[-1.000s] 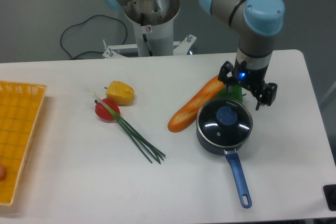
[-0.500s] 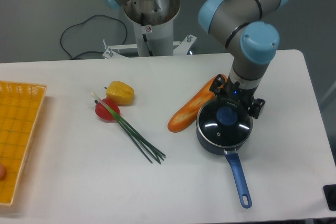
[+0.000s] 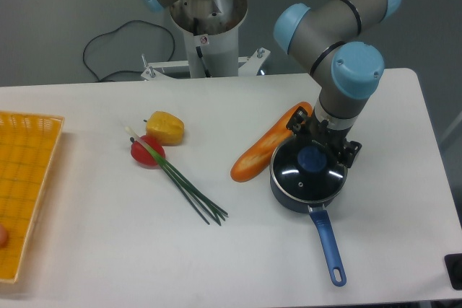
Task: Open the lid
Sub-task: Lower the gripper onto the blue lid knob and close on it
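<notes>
Camera view: the lid (image 3: 308,169) is seen seated on the saucepan (image 3: 312,194), its blue knob (image 3: 312,158) at the centre, so nothing is opened yet. The end effector (image 3: 323,143) is positioned just over the knob's far side, spread apart and grasping nothing. Closing on the knob and lifting are judged to remain. A baguette (image 3: 268,143) lies just beside the pan on the worktop (image 3: 108,250).

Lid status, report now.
Claw low over the blue knob, open and empty. Lid seated on the saucepan. Baguette against the pan's left side, not blocking.
</notes>
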Controlling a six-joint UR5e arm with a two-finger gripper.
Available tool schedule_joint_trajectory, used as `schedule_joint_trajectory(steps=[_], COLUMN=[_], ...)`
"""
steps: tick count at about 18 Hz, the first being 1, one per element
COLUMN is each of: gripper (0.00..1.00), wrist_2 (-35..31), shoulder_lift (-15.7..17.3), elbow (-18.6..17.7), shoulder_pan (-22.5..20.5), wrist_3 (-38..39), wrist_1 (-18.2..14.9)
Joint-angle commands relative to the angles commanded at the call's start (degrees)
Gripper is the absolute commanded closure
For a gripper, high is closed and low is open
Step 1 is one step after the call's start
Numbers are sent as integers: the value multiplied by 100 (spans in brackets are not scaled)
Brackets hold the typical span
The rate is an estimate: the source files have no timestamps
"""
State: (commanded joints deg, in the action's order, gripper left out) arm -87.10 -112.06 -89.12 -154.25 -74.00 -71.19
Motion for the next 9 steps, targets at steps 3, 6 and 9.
schedule_joint_trajectory(steps=[3,6,9], gripper=[0,0,0], wrist_2=[0,-17,-35], shoulder_lift=[-18,-35,-53], elbow=[-9,-9,-9], shoulder_pan=[9,61,70], wrist_3=[9,26,35], wrist_1=[0,17,26])
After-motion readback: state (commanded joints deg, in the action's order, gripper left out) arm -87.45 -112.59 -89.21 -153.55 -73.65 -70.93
